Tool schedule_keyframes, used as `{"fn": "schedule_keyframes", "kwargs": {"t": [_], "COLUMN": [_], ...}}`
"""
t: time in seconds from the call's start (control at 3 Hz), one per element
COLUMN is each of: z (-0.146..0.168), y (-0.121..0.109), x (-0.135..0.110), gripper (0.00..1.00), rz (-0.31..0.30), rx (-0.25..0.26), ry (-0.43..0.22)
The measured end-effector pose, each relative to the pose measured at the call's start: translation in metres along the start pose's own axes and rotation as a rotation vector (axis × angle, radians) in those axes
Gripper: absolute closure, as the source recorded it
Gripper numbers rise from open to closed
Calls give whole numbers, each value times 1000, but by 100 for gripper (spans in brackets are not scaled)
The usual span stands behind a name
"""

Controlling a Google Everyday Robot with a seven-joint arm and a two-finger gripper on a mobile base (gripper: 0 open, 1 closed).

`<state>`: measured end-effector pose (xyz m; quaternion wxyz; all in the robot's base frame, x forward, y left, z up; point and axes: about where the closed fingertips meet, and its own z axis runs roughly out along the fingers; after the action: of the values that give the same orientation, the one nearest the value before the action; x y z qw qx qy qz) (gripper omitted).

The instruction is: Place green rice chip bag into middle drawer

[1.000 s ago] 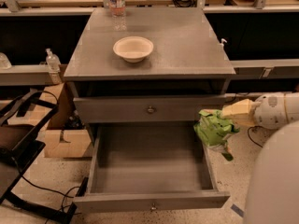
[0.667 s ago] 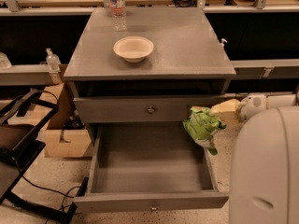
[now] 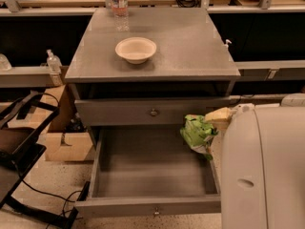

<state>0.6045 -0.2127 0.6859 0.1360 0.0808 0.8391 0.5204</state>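
At the right of centre in the frame, the green rice chip bag (image 3: 197,133) has slid leftwards over the last second. It began out beside the cabinet and now hangs over the right-hand wall of the open middle drawer (image 3: 143,173), with its left part already above the drawer's inside. The robot's pale arm (image 3: 264,168) has swung in with it and now fills the lower right of the frame. For the task this looks like the carry nearing its end: the bag is almost above the bare drawer floor, but it is not yet inside and not yet let go. The pincer (image 3: 213,122) sits just up and to the right of the bag, at the lower right corner of the upper drawer front (image 3: 124,112). It is clamped on the bag's upper right edge, and the crinkled bag droops down and to the left from it. The bowl (image 3: 136,49) stands on the tabletop (image 3: 190,46) in the upper middle, well apart from all this.
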Motion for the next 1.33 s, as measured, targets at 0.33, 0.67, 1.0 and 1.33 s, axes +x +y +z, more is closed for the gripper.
{"fn": "schedule_keyframes", "kwargs": {"t": [0.33,0.67,1.0,1.33], "z": [55,109,112,114], "y": [-28,-50,-56,-55], "x": [23,49,50,51], "gripper": [100,100,82,59], "rz": [-2,-33,-30,-30], "rx": [78,171,190,187], "ry": [42,90,87,91]}}
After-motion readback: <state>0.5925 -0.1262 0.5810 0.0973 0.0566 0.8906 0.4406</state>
